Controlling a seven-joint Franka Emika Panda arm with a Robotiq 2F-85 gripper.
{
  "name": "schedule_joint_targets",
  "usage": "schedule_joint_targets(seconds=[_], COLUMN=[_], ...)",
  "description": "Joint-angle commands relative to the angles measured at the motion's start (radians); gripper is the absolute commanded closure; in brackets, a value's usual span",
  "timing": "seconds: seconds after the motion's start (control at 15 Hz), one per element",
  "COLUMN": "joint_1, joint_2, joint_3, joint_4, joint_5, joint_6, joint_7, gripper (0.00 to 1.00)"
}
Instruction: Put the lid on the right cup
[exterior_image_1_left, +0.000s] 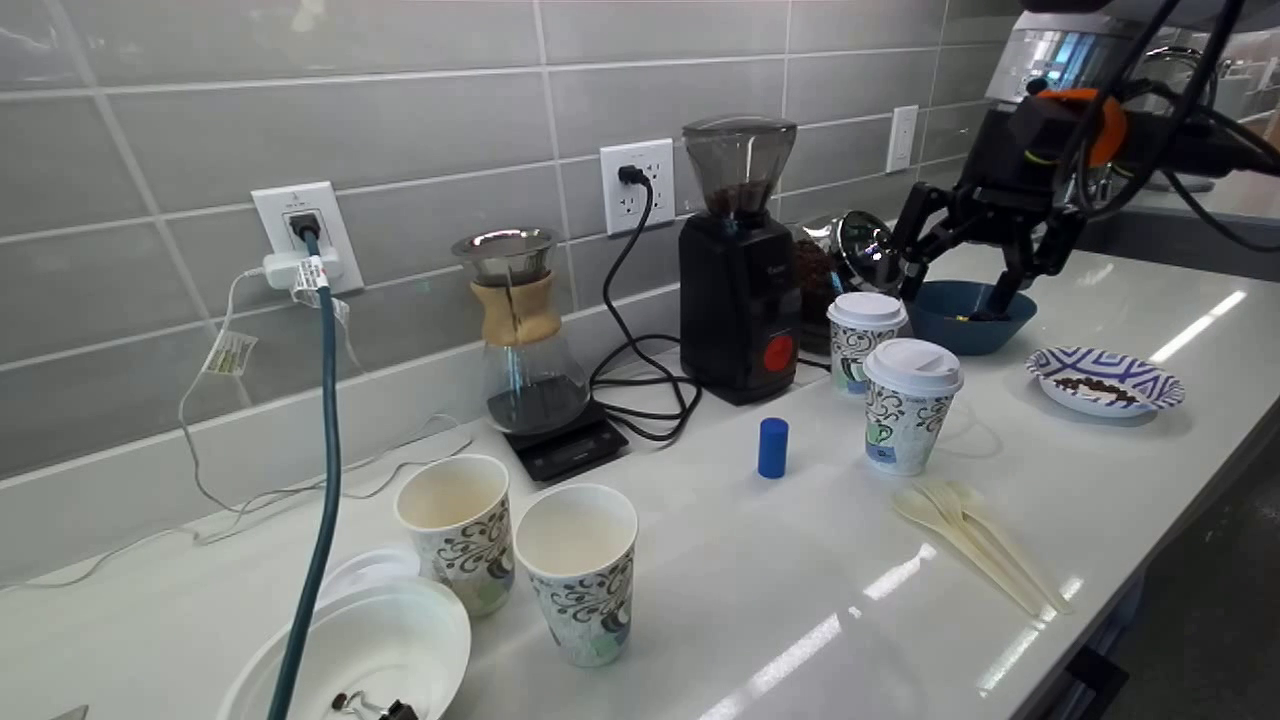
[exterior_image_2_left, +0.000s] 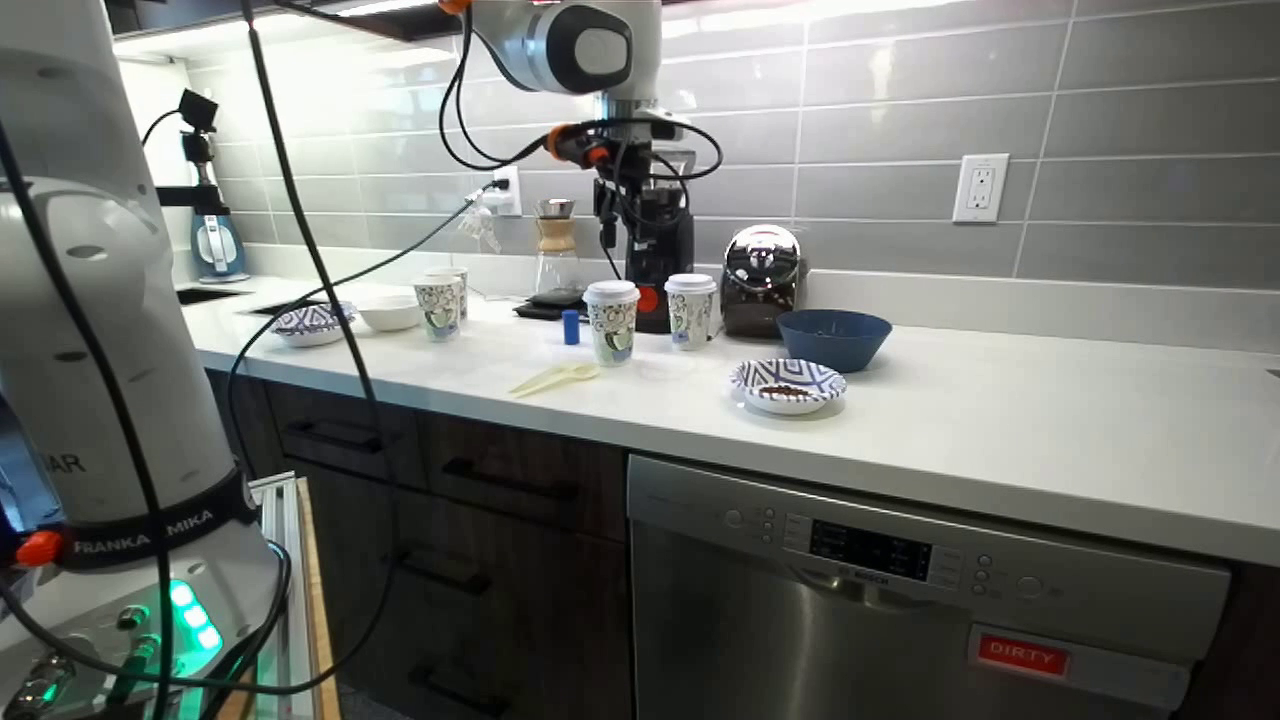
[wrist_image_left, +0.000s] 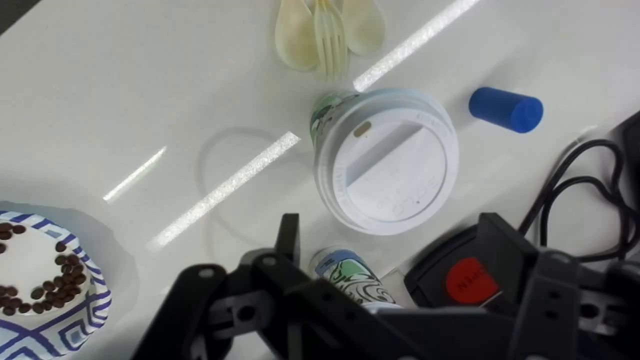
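Two white paper cups with dark swirls and blue and green patches stand with white lids on. I take the front one as the right cup (exterior_image_1_left: 905, 430); it also shows in an exterior view (exterior_image_2_left: 612, 335). The lid (exterior_image_1_left: 913, 365) rests on its rim and shows from above in the wrist view (wrist_image_left: 395, 165). The back lidded cup (exterior_image_1_left: 855, 345) is partly hidden by my gripper in the wrist view (wrist_image_left: 352, 275). My gripper (exterior_image_1_left: 950, 298) is open and empty, raised above the counter near both lidded cups; its fingertips (wrist_image_left: 390, 222) are wide apart.
A black grinder (exterior_image_1_left: 740, 290) stands close behind the lidded cups. A blue bowl (exterior_image_1_left: 965, 325), a patterned bean plate (exterior_image_1_left: 1105, 380), pale cutlery (exterior_image_1_left: 975, 540) and a blue cylinder (exterior_image_1_left: 773, 447) lie around them. Two lidless cups (exterior_image_1_left: 590, 610) (exterior_image_1_left: 465, 560) stand beside a white bowl (exterior_image_1_left: 440, 640).
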Motion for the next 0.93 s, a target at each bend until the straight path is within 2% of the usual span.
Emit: schedule_joint_targets(seconds=[0.0,0.53,0.6,0.87], joint_1=[0.014,0.033,0.035,0.041], joint_2=[0.070,0.193,0.203,0.229], joint_3=[-0.001,-0.009,-0.011,-0.017], joint_4=[0.088,0.187,0.196,0.220], joint_5=[-0.043,-0.078,-0.082,-0.101], joint_6=[-0.013,-0.020,-0.023,-0.036], joint_7=[0.106,0.156,0.161,0.186], gripper=[0.41,0.97,1.00,1.00])
